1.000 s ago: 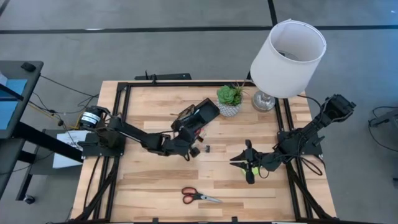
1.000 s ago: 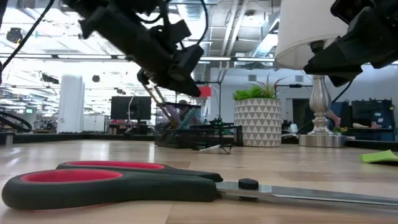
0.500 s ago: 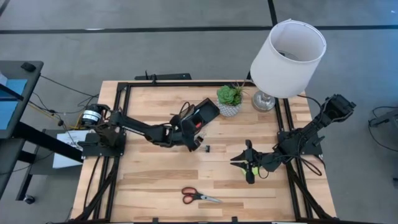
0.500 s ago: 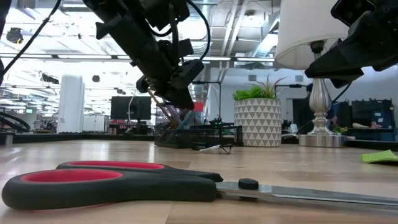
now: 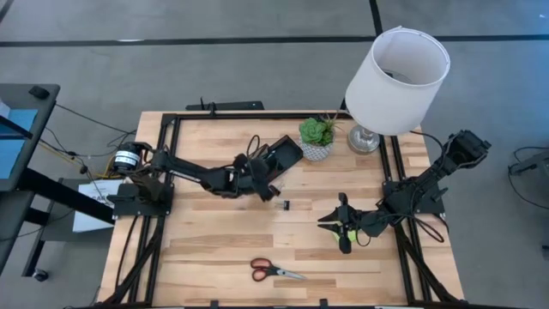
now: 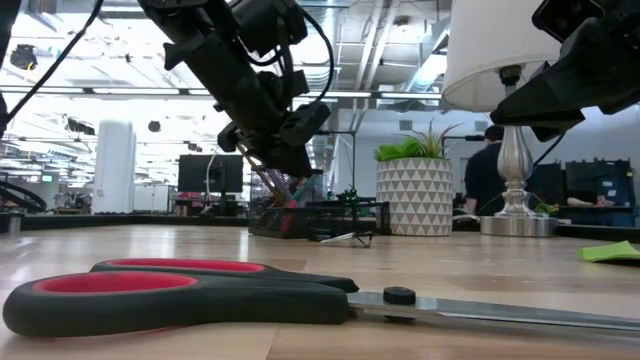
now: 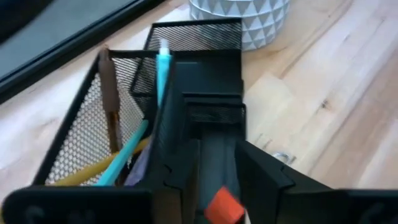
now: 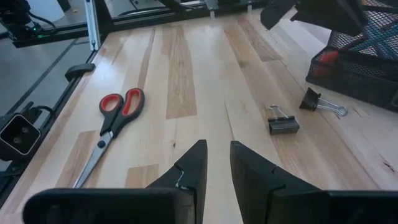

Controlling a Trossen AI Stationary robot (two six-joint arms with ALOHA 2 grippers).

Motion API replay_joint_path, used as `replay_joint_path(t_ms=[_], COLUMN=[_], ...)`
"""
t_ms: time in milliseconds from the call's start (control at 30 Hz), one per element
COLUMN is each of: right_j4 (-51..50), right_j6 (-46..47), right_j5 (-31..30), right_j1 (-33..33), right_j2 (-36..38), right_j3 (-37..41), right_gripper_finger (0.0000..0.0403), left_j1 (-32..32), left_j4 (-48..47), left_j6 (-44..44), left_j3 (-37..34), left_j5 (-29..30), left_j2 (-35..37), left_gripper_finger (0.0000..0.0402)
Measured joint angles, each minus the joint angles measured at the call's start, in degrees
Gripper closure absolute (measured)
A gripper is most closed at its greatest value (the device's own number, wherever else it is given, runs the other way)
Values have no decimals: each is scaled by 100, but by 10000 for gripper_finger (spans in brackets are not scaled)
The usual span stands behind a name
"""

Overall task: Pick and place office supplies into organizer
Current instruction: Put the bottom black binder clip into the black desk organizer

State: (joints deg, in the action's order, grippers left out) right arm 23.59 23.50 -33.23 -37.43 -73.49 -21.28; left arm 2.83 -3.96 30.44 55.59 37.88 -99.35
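The black mesh organizer stands mid-table toward the far side, with brown and teal pens upright in it. My left gripper hovers at its near end, opening to let go of a tiny orange-and-white item. The red-handled scissors lie flat near the table's near edge. The lime-green sticky pad lies flat on the right. My right gripper hangs over the pad, open, touching nothing. My left gripper is releasing the orange-and-white item from between its two fingers. The item is down in the organizer's near end. The fingers slant down from the table's left and near side.
Two black binder clips lie on the wood just in front of the organizer. A potted plant and a white-shaded lamp stand at the far side, right of the organizer. Bare wood lies between the scissors and the clips.
My left gripper has moved a little toward the far edge, at the near end of the organizer, and is now letting go of the orange item. The right arm has kept still.
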Motion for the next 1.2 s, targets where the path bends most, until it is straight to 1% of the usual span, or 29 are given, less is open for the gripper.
replay_joint_path(t_ms=[100, 167, 267, 333, 433, 533, 600, 667, 733, 800, 867, 1000, 1067, 1100, 1200], right_j4=[0, 0, 23, 236, 596, 655, 691, 789, 1024, 1004, 976, 994, 984, 931, 504], right_j6=[-1, -1, -1, -3, -127, -659, -837, -783, -767, -770, -1013, -1765, -2186, -2353, -2665], right_j5=[0, 0, -32, -220, -500, -458, -438, -441, -446, -419, -183, 923, 1313, 1406, 1416], right_j1=[-2, -2, -4, -4, -2, 3, 73, 249, 497, 801, 1104, 1524, 1634, 1702, 1942], right_j2=[0, 0, 0, 0, 0, 2, -49, -187, -348, -551, -793, -1326, -1619, -1772, -2134], right_j3=[0, 0, 0, 0, 0, 0, -2, 2, -21, -137, -279, -771, -1028, -1156, -1492], right_gripper_finger=[337, 338, 338, 338, 338, 337, 338, 338, 337, 335, 331, 314, 302, 295, 267], left_j1=[-5, 5, 36, 62, 94, 151, 226, 321, 404, 474, 537, 621, 670, 686, 699], left_j4=[137, 241, 135, -25, -589, -1283, -1736, -1928, -2021, -2258, -2544, -3274, -3695, -3866, -4268], left_j6=[-39, -222, -484, -676, -1013, -1143, -1299, -1498, -1690, -1775, -1795, -1647, -1514, -1469, -1329], left_j3=[-4, 24, 291, 528, 943, 1354, 1537, 1598, 1598, 1598, 1598, 1596, 1595, 1591, 1591], left_j5=[-35, -286, -674, -828, -1130, -1375, -1296, -1114, -927, -771, -646, -455, -385, -342, -264], left_j2=[0, 43, 172, 323, 589, 969, 1285, 1656, 2027, 2347, 2609, 2957, 3033, 3045, 3043], left_gripper_finger=[292, 289, 289, 291, 296, 299, 298, 298, 297, 297, 297, 296, 296, 296, 296])
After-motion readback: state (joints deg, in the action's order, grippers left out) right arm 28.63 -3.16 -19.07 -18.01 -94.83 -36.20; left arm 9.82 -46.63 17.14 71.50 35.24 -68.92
